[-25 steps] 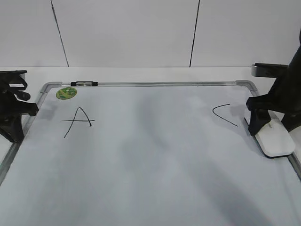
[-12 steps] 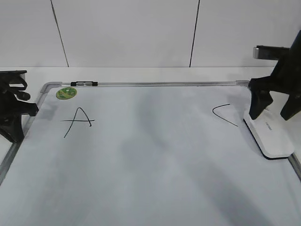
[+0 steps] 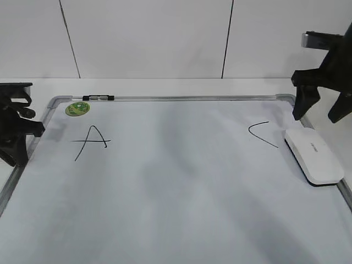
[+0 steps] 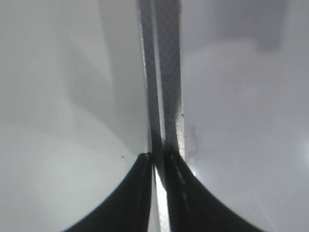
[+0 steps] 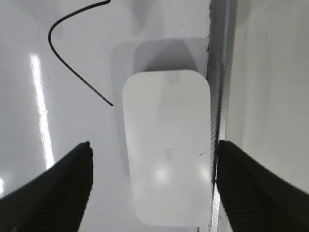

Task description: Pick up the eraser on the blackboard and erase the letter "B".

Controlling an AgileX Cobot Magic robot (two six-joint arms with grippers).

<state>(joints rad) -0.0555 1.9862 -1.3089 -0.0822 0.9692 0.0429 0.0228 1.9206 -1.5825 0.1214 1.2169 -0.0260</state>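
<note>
Now the right tool (image 3: 320, 110) hangs spread above the eraser (image 3: 314, 155); left apparently together.

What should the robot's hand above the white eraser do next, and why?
Probably lift the right gripper away and stop. It hangs open above the eraser, which lies flat on the blackboard. Only A and C show; no B is left.

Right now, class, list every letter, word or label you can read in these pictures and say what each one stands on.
"A": black marker, on the blackboard, left side, below the green sticker.
"C": black marker, on the board's right side, beside the eraser.
Small grey print on the eraser's top: too small to read.
Green sticker: print blurred, unreadable.
No "B" shows.
</note>
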